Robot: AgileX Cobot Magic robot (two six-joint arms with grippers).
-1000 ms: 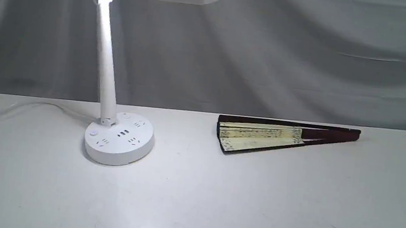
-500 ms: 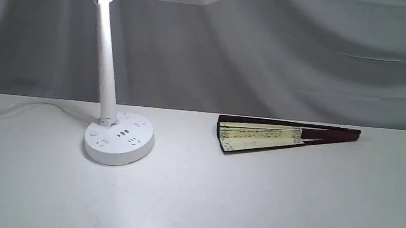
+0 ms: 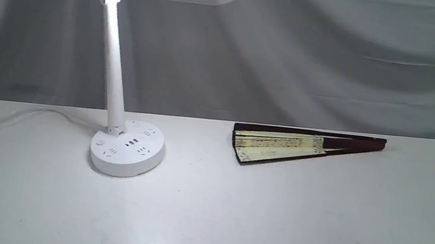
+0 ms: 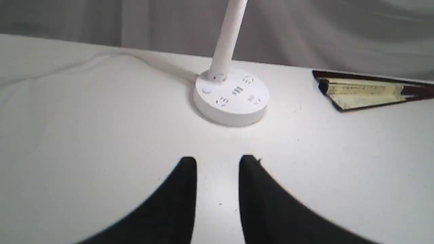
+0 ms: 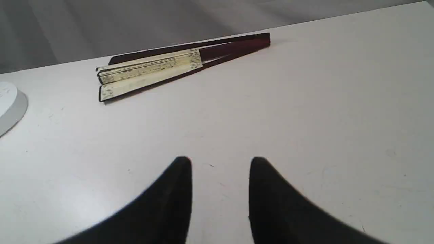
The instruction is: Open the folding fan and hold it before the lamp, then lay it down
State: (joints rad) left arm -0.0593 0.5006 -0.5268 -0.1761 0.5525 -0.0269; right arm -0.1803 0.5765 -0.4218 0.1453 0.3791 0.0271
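Nearly shut, the folding fan (image 3: pixel 279 144) of cream pleated paper with dark maroon wooden guards lies flat on the white bench (image 3: pixel 255 223). Its leaf end points toward the white plastic desk lamp (image 3: pixel 114 70) (round base with sockets), well apart from it. The left claw (image 4: pixel 218 162) and the right claw (image 5: pixel 221 160) hover above bare bench, jaws parted, holding nothing; the right's gap is wider.
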